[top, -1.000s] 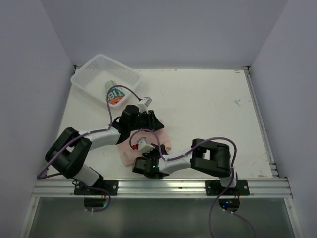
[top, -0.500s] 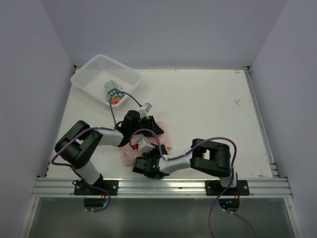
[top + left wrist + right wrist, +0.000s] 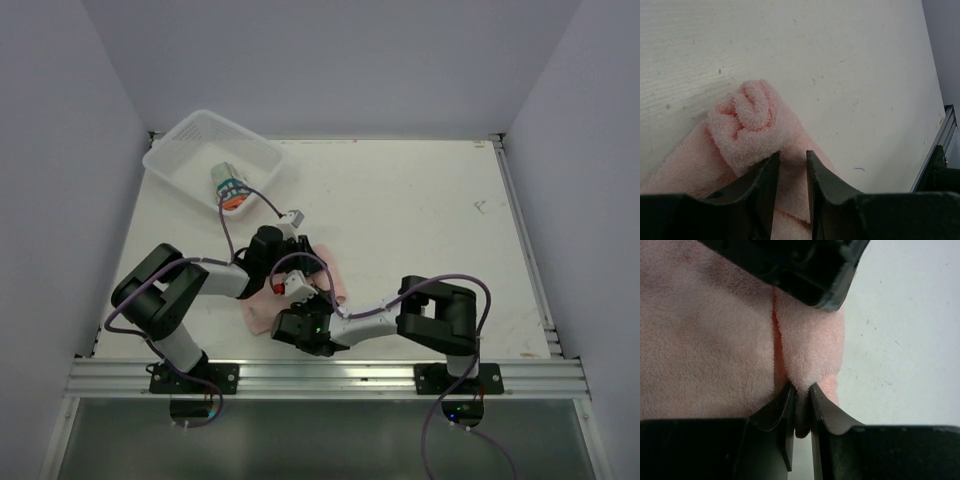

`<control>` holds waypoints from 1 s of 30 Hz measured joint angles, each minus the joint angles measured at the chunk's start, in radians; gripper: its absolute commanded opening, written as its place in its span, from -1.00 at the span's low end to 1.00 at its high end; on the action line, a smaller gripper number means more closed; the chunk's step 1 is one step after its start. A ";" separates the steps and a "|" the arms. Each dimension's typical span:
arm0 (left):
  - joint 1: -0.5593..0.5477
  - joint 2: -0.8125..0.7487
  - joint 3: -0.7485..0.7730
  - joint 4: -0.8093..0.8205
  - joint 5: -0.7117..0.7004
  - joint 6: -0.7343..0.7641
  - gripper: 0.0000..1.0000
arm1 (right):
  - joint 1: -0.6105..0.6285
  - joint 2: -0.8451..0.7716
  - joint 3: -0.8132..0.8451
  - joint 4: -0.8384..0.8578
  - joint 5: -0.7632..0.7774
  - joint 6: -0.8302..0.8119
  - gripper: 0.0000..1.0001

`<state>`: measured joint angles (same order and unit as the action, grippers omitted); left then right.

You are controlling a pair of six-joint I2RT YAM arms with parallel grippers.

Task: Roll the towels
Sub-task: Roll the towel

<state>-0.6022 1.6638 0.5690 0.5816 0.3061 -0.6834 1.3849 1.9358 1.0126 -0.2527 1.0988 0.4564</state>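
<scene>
One white table point(image 3: 420, 220), one white mesh plastic basket point(image 3: 185, 150) at its far left corner holding one rolled white-and-teal printed towel point(image 3: 229, 187), one pale pink terry towel point(image 3: 755, 120) partly rolled on the table's near side, left gripper point(image 3: 791, 159) part open at its roll, right gripper point(image 3: 801, 391) nipping its edge

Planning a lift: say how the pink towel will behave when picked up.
Probably floppy: the pink towel folds thin where the right hand pinches it. Likely light, given its fluffy pile. Its rolled end looks loose, so it may unroll.
</scene>
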 measured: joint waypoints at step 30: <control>-0.001 0.018 -0.001 0.029 -0.032 0.006 -0.31 | -0.377 -0.711 -0.410 0.282 -0.669 0.278 -0.02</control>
<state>-0.6029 1.6821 0.5682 0.6109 0.2737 -0.6769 1.0084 1.2247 0.6025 0.0296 0.4301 0.7341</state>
